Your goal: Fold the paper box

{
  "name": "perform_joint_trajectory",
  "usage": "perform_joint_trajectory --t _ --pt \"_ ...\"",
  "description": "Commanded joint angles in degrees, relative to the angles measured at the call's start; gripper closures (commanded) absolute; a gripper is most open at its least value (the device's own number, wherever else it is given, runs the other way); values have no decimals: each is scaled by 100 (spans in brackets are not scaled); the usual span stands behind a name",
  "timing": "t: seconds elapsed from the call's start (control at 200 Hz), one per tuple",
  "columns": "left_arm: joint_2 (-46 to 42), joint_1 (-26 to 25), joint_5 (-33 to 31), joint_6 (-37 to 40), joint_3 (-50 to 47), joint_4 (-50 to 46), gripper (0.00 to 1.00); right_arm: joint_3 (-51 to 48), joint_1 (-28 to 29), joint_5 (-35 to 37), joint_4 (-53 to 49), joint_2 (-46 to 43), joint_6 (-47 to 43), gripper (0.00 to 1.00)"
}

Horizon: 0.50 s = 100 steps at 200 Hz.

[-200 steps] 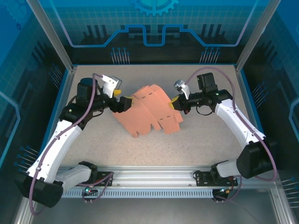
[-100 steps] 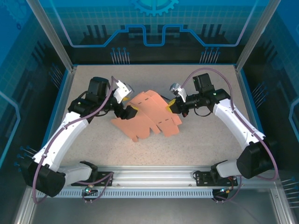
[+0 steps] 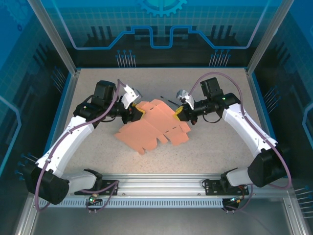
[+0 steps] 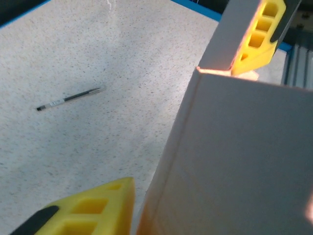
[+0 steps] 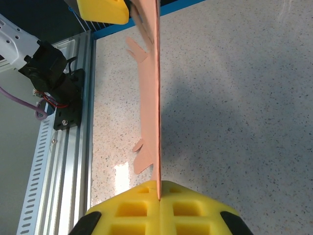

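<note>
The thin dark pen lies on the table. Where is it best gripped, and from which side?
Grip the pen at mid-barrel, coming down from above and pinching across its width. It lies flat on the table, slim and straight, with bare surface on both sides, so a top pinch probably suits.

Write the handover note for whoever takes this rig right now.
Right end effector: shut on the right edge of the paper box.
Left end effector: jaws straddle the left edge with the sheet between them; a firm grip can't be confirmed.
The paper box: an unfolded die-cut sheet mid-table, far part lifted between the arms; pen lies beyond it.
Done: both edges reached, sheet partly raised.
Left: all flap folding; no box shape yet.
</note>
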Motion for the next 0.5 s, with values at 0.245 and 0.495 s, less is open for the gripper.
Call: perform_joint_trajectory --t 0.245,0.495 --pt "80 205 885 -576 207 -162 91 -102 -142 35 535 -286 210 100" --pt "137 215 913 -1945 409 148 100 -710 191 1326 1569 -1014 901 100"
